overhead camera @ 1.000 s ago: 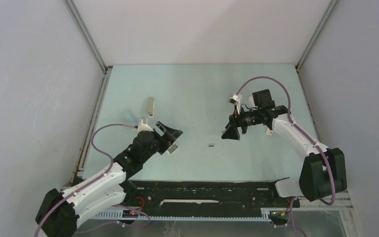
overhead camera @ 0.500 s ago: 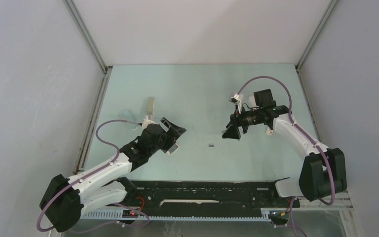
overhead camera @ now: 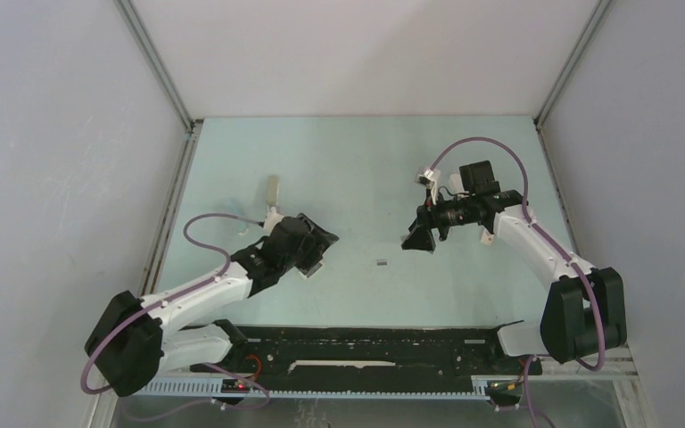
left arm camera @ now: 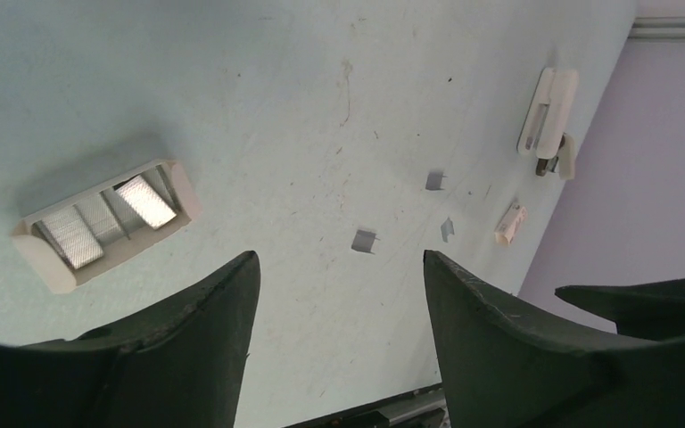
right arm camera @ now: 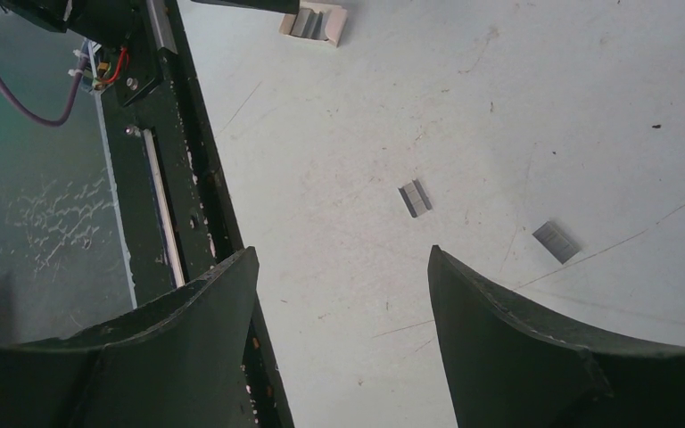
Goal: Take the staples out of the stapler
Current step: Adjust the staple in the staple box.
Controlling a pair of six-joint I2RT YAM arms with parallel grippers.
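The left fingers point(overhead camera: 315, 242) and right fingers point(overhead camera: 417, 239) both gape wide, holding nothing. The staples point(right arm camera: 415, 198) lie loose mid-frame on the bench point(overhead camera: 366, 160), with the stapler point(overhead camera: 272, 191) at upper left. I'd say drop straight down and pinch one strip across its narrow sides.

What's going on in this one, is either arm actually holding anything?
Neither arm holds anything. The left claw hangs open over the pale green table, next to a small open white rectangular box with silvery staple blocks inside. The right claw is open too, above loose dark grey staple strips lying flat on the table. The cream plastic stapler lies apart from both claws, on the left side of the table.
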